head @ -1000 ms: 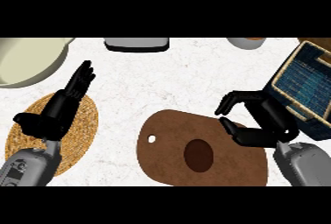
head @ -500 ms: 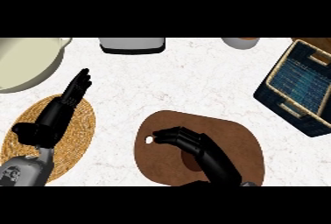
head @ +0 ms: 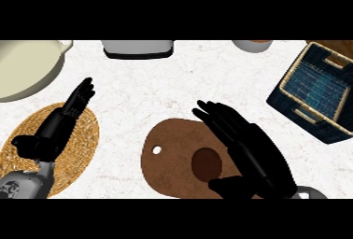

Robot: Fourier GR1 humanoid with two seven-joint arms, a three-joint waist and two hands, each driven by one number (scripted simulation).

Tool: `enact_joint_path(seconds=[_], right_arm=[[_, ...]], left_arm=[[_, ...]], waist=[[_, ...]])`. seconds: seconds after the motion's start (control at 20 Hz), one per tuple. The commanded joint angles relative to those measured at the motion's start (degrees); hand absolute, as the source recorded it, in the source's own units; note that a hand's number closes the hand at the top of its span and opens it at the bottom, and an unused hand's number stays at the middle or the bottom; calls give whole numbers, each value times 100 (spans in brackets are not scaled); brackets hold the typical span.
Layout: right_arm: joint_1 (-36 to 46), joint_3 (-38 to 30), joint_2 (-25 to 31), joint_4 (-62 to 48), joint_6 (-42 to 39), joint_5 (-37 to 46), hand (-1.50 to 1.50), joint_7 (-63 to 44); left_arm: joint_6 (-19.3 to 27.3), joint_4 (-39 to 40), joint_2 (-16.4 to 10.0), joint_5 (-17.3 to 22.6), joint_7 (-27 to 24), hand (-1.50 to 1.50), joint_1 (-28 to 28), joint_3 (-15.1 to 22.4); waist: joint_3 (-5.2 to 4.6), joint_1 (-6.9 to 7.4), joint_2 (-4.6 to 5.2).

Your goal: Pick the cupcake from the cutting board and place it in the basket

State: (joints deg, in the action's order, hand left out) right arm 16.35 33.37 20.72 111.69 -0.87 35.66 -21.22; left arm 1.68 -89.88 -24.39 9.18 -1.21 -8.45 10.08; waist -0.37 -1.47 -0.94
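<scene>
Cupcake (head: pixel 205 163) on cutting board (head: pixel 169 144), lower centre, not grasped. Right hand (head: pixel 247 145) just beside it, fingers straight, holding nothing. Left hand (head: pixel 50 134) rests at left, fingers straight. Basket (head: pixel 314 88) upper right, no cupcake inside. Judged: pick and place both remain.

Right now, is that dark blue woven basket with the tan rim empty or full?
Empty: the dark blue woven basket shows only its bare woven floor; nothing lies inside it.

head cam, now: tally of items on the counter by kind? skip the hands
Cutting board: 1
Cupcake: 1
Basket: 1
Woven mat: 1
Cream bowl: 1
Grey container: 1
Cup: 1
Total: 7, plus a brown sliver at the top-right corner, unclear
</scene>
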Motion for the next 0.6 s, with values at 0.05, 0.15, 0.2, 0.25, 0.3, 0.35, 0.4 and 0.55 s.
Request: enact_joint_path(seconds=[0.05, 0.15, 0.2, 0.25, 0.3, 0.35, 0.4, 0.55], right_arm=[[473, 61, 588, 518, -1877, -275, -150, -1449], [523, -31, 652, 1175, -2606, -877, -150, -2006], [565, -80, 646, 1304, -2906, -1149, -150, -2307], [314, 2, 728, 1501, -3069, -1316, -150, -2418], [577, -276, 595, 1603, -3348, -1719, -150, -2762], [545, -472, 697, 1858, -3611, -2116, -150, -3003], [807, -706, 607, 1934, -3819, -2504, -150, -3274], [869, -1256, 641, 2340, -4040, -3354, -150, -4067]], left_arm=[[57, -46, 73, -82, 116, 0, -98, 55], [-44, 55, 30, -48, -103, 0, -61, -37], [-80, -106, 8, 46, 68, 0, 11, -41], [-62, -24, 45, 31, 128, 0, -151, -68], [-11, 105, 180, -57, 14, 0, -234, -9], [-60, -31, 57, -59, 60, 0, -134, -52], [-23, 188, 237, -145, 51, 0, -209, 85], [-83, 135, 190, -139, -35, 0, -166, -114]], waist=[[8, 55, 34], [7, 27, 32], [10, 74, 24], [20, 28, 47], [20, 54, 68], [21, 67, 57], [20, 65, 73], [24, 87, 70]])
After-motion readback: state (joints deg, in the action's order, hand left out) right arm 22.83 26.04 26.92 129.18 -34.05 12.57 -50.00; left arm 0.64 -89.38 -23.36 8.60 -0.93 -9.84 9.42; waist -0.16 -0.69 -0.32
